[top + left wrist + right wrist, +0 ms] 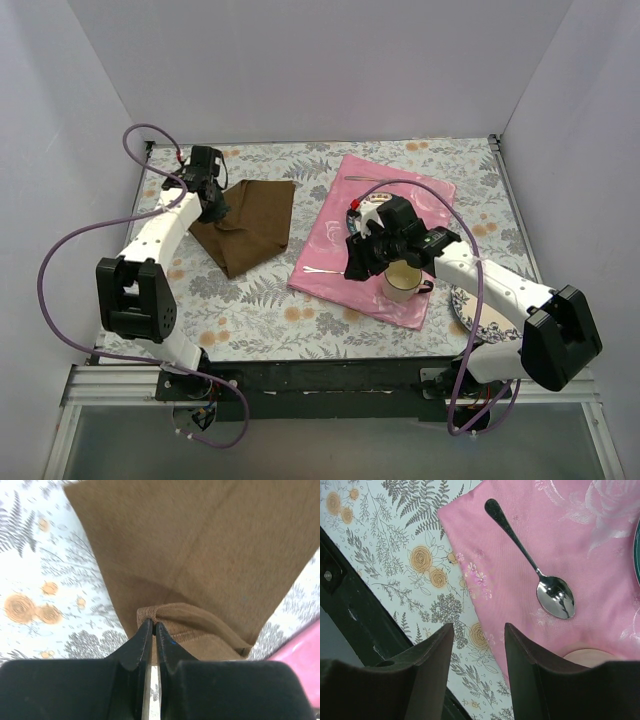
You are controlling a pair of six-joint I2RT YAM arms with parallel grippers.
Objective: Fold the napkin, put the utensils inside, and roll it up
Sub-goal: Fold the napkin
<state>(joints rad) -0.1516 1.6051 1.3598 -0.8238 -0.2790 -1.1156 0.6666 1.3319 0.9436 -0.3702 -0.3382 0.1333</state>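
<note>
Left hand (pixel 153 625), clenched on an edge of the plain dark brown cloth napkin (pixel 200 550) on the floral tabletop (pixel 35 565), should carry that edge low and squarely across to fold evenly.

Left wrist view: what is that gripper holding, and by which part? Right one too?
The left gripper pinches the napkin by a bunched fold at its edge. The right gripper is open, holding nothing.

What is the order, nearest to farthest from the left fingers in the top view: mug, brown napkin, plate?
1. Brown napkin: pinched in the left fingers, on the left.
2. Mug: on the pink cloth, right of centre.
3. Plate: far right, beyond the mug.
</note>
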